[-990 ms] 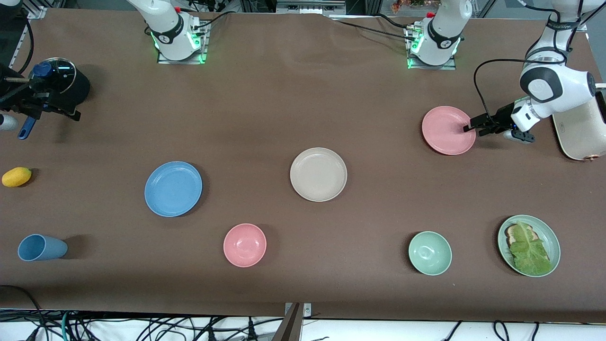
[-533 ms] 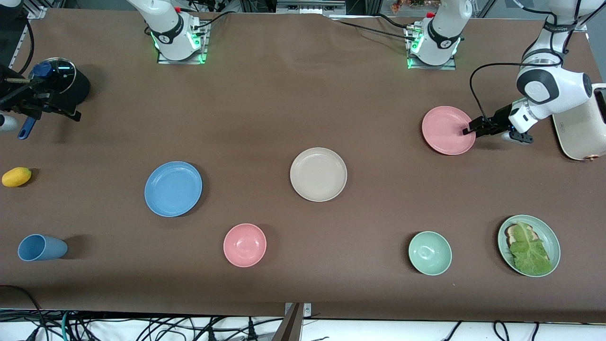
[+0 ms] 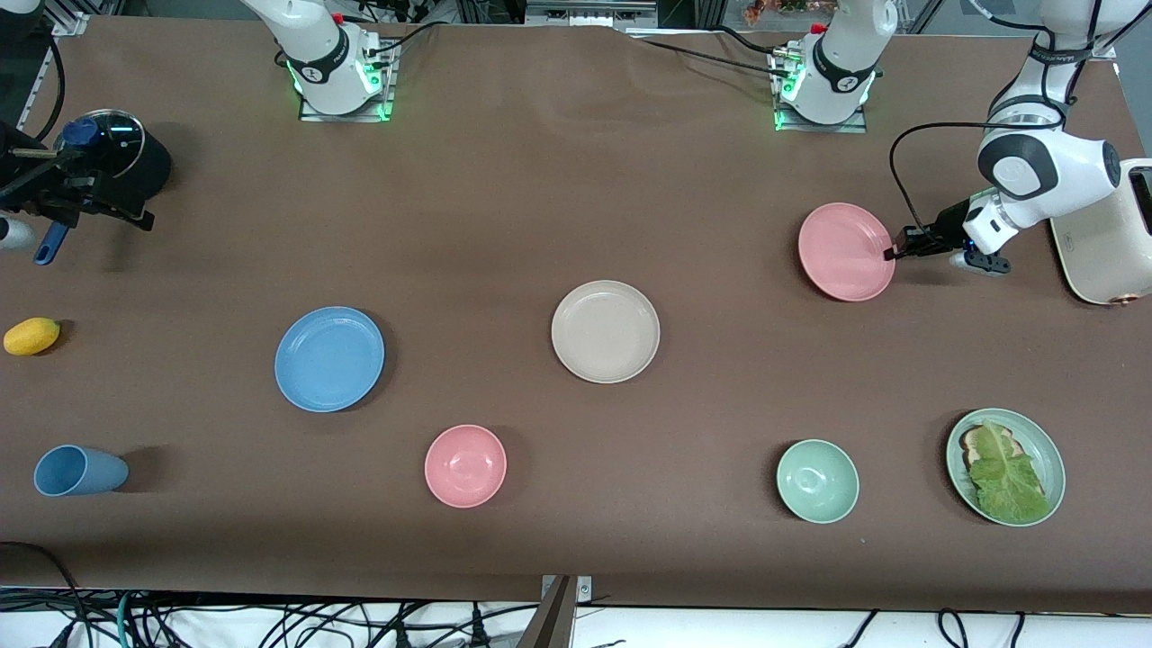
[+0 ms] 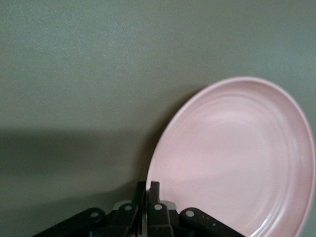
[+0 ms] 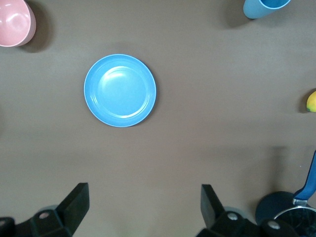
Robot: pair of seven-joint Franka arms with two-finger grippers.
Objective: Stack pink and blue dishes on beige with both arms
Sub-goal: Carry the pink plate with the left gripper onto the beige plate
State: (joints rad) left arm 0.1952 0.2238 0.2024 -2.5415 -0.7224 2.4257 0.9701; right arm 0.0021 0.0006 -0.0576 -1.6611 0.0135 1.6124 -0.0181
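My left gripper (image 3: 891, 254) is shut on the rim of the pink plate (image 3: 844, 252) at the left arm's end of the table. The plate's gripped edge looks tipped up slightly. In the left wrist view the two fingers (image 4: 154, 190) pinch together on the pink plate's (image 4: 237, 158) edge. The beige plate (image 3: 605, 331) lies flat mid-table. The blue plate (image 3: 329, 359) lies flat toward the right arm's end. My right gripper (image 3: 99, 209) hangs open and empty beside the black pot. Its wrist view shows the blue plate (image 5: 120, 90) well beyond the wide-apart fingers (image 5: 75, 201).
A black pot with a glass lid (image 3: 121, 157), a yellow fruit (image 3: 31, 336) and a blue cup (image 3: 76, 471) sit at the right arm's end. A pink bowl (image 3: 465, 465), a green bowl (image 3: 817, 481) and a lettuce plate (image 3: 1005, 466) line the front. A white appliance (image 3: 1107, 243) stands beside the left arm.
The left gripper's hold has tipped the pink plate and shifted it slightly toward mid-table, and the left arm's wrist has drawn in. The right arm has not moved.
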